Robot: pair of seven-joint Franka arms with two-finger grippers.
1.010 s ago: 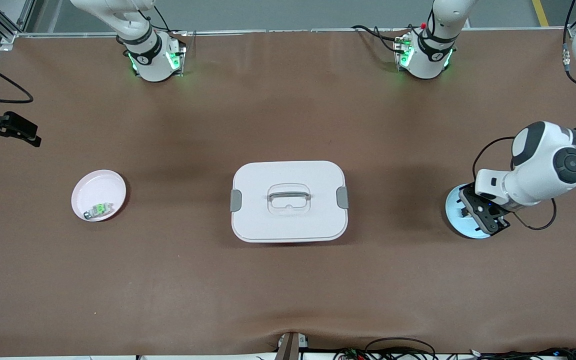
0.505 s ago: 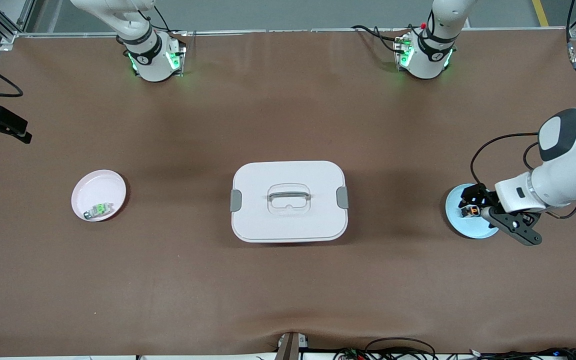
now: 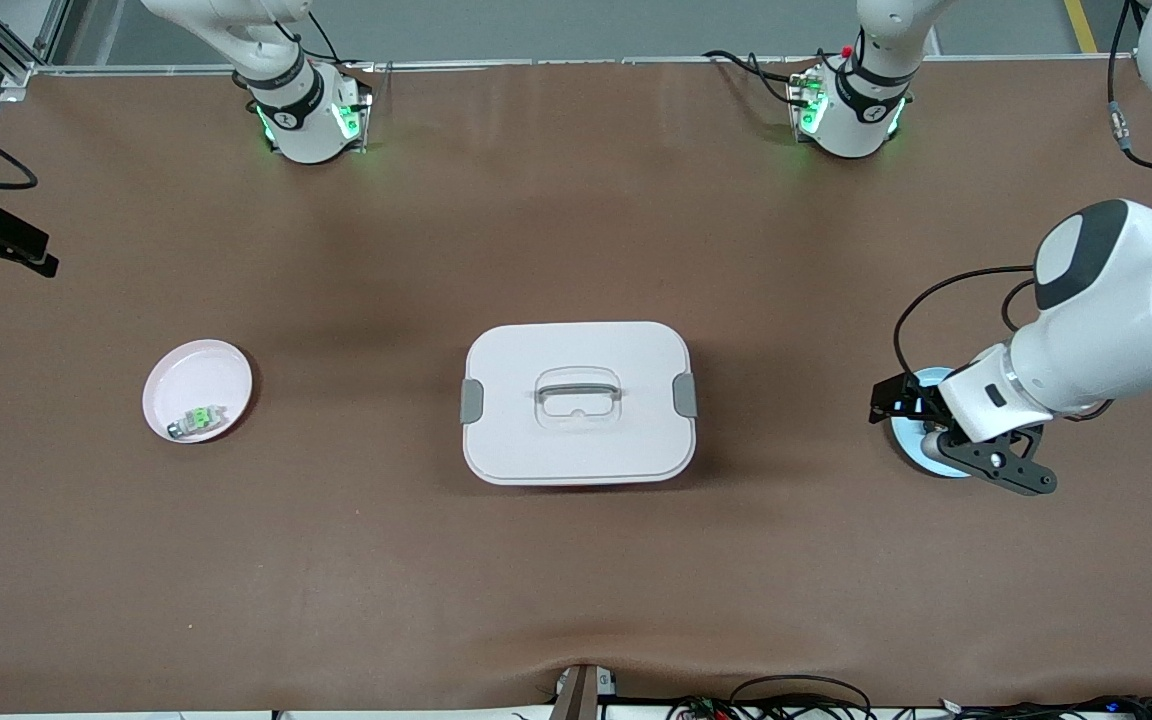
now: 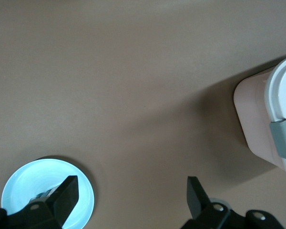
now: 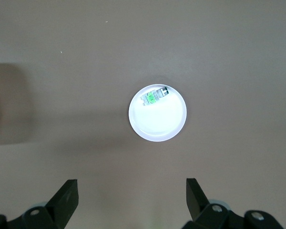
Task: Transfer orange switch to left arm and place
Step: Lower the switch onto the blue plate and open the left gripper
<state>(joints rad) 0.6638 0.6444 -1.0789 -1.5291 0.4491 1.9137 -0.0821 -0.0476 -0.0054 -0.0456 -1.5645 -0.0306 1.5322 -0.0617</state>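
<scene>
- Front view: left gripper (image 3: 898,412) hangs over the blue plate's (image 3: 911,445) edge; the box (image 3: 577,402) sits mid-table.
- Left wrist view: fingers (image 4: 66,194) spread wide; the switch (image 4: 44,195) lies on the plate, beside one fingertip.
- Right wrist view: right gripper (image 5: 132,198) wide open, above pink plate (image 5: 158,114).

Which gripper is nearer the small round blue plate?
Left. The left gripper is at the small round blue plate, fingers open. The right gripper waits at the right arm's end of the table.

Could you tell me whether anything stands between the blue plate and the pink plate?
Yes: the large white rounded plastic box with grey clips sits mid-table, directly between the round blue plate and round pink plate.
</scene>
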